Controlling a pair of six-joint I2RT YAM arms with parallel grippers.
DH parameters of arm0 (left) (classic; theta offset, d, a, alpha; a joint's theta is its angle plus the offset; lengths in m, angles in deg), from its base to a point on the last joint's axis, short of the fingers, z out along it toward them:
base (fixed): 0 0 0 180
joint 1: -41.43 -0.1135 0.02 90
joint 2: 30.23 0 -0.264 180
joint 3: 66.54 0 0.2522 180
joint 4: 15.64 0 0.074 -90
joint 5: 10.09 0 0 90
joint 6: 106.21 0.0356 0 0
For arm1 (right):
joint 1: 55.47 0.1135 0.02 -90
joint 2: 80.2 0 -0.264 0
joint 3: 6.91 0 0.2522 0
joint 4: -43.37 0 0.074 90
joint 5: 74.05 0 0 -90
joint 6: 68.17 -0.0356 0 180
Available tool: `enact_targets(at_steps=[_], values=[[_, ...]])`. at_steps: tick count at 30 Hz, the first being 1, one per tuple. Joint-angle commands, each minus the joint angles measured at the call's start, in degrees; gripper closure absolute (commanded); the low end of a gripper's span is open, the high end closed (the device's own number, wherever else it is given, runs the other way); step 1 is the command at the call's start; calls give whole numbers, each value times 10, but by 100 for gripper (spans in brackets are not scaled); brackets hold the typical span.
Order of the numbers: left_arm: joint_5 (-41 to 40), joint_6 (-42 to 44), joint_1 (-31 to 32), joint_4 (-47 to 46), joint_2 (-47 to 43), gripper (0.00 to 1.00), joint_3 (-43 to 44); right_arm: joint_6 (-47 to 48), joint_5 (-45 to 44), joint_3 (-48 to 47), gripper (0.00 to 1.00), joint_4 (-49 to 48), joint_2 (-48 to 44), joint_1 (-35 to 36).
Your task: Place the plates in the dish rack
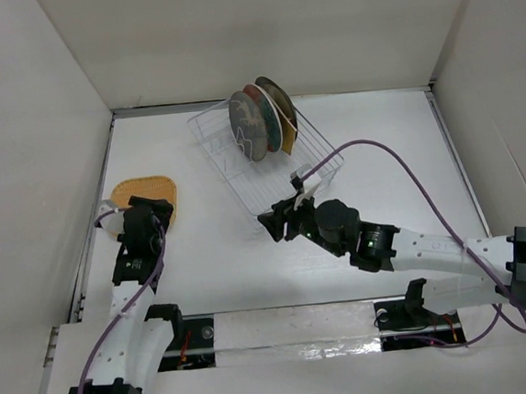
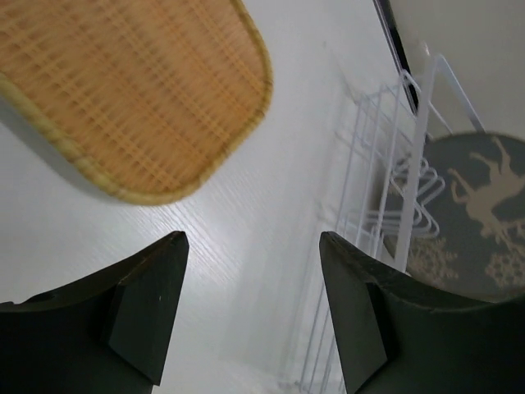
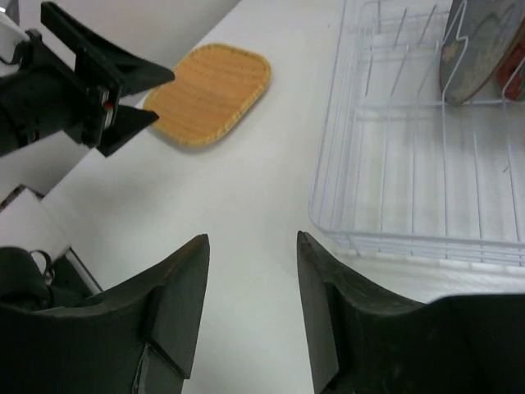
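Your L fingers [image 2: 152, 283] & R fingers [image 3: 176, 283] sit apart, empty; woven plate [image 1: 143, 196] at 10 o'clock, rack [image 1: 279, 172] w/ plates [image 1: 249, 124] at 12.

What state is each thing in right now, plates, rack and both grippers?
Woven plate: flat on table, outside rack.
Horse plate: on edge in dish rack.
Plates behind it: on edge too.
Left gripper: open, empty.
Right gripper: open, empty.

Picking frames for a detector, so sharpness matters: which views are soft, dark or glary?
Left wrist: the woven plate is blurred, the horse-motif plate sharper. Right wrist: the dish rack wires are crisp, the fingers near-black, without detail. Top external: evenly lit, with glare on the shiny strip between the arm bases.
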Motion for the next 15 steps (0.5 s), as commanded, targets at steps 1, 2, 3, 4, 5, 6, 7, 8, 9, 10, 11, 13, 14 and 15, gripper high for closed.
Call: enact_targets(at_steps=[1,2,3,4,5,6,7,8,9,10,11,13,14,15], values=[[4,-31,-83,-53,44,38,-28,-16,27,4,43,-20,-45,12],[26,-26,-111,-70,78,39,-39,-13,30,8,42,-19,-50,12],[71,-23,-138,-83,95,40,-56,-10,33,18,43,-20,-56,12],[92,-13,-184,-116,111,41,-63,-8,33,24,42,-19,-67,12],[111,-10,-200,-128,126,42,-70,-7,32,28,42,-21,-73,12],[135,-8,-213,-141,148,43,-83,-5,34,39,42,-23,-77,12],[136,-3,-229,-158,157,43,-88,-3,37,42,42,-22,-82,7],[129,-2,-234,-164,171,43,-95,-2,42,46,42,-21,-88,2],[124,-1,-234,-173,178,43,-97,-2,45,48,42,-22,-90,2],[119,1,-240,-187,186,43,-98,-2,50,55,42,-23,-94,-4],[116,4,-246,-193,207,43,-94,-3,54,57,42,-26,-99,-4],[118,8,-246,-222,231,42,-91,-6,67,63,42,-28,-102,-18],[119,11,-252,-229,244,42,-87,-6,72,69,42,-32,-102,-18],[122,12,-252,-245,272,42,-79,-10,80,72,42,-35,-101,-24]])
